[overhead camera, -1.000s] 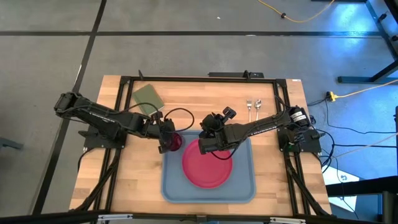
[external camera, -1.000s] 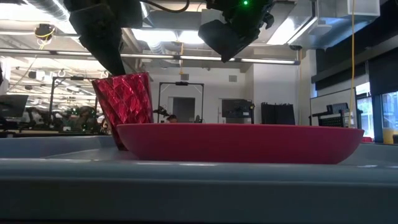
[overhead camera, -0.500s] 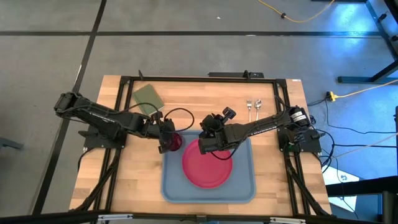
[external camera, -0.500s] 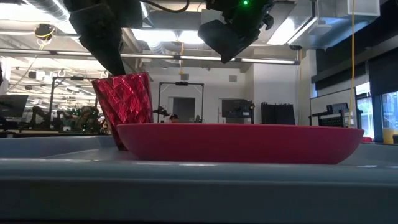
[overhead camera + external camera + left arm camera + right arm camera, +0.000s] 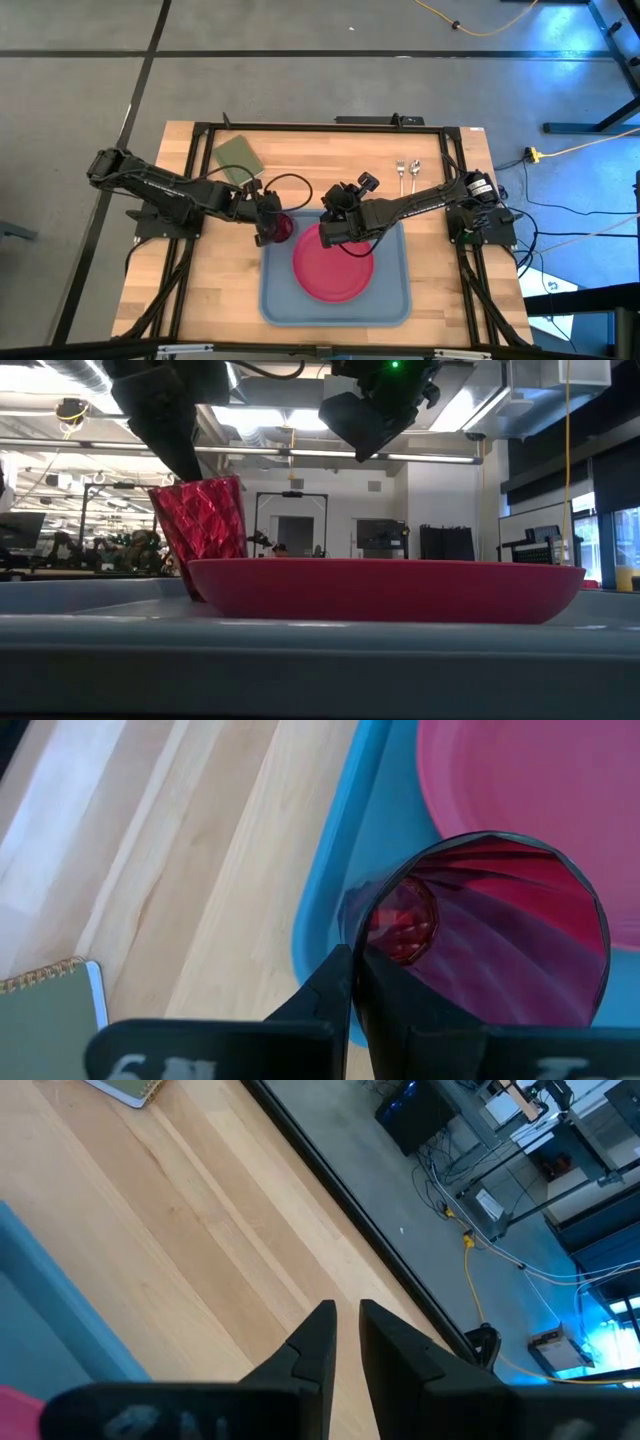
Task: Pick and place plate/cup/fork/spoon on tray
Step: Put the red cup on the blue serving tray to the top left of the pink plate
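The light blue tray [image 5: 392, 300] lies on the table's near middle, with the pink-red plate [image 5: 335, 270] flat on its floor. My left gripper [image 5: 268, 228] is shut on the dark red cup [image 5: 282, 228] over the tray's far left corner. The cup leans in the low view [image 5: 200, 530]. My right gripper [image 5: 329, 230] hangs slightly open and empty above the plate's far left rim, and it is high above the plate [image 5: 390, 585] in the low view [image 5: 365, 430]. The fork [image 5: 401, 168] and the spoon [image 5: 415, 167] lie side by side on the wood at the far right. My left gripper has the cup's rim [image 5: 349, 925] between its two fingers, one finger [image 5: 330, 990] outside the wall and the other inside the hollow. The fingers come from the table's left, slanting down. The cup is tilted over the tray's corner; its foot is hidden behind the plate.
A green spiral notebook [image 5: 238, 155] lies at the table's far left. A black frame [image 5: 330, 127] runs around the table top. Bare wood lies between the tray and the table's far edge.
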You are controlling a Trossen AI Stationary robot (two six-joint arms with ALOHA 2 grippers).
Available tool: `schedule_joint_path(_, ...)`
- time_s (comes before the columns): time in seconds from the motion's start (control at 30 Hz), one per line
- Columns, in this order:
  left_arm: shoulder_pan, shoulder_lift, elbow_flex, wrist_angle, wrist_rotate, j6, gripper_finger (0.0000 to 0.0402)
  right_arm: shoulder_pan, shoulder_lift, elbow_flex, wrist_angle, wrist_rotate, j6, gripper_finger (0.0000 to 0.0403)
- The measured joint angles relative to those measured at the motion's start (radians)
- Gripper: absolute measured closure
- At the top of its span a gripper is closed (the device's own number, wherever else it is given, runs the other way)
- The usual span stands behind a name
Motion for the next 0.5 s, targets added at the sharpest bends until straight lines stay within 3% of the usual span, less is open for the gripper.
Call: schedule_joint_path(0.5,0.0,0.0,0.0,0.009,0.033,0.008,0.036,0.0,0.0,0.0,-0.001,0.0,-0.021,0.0349)
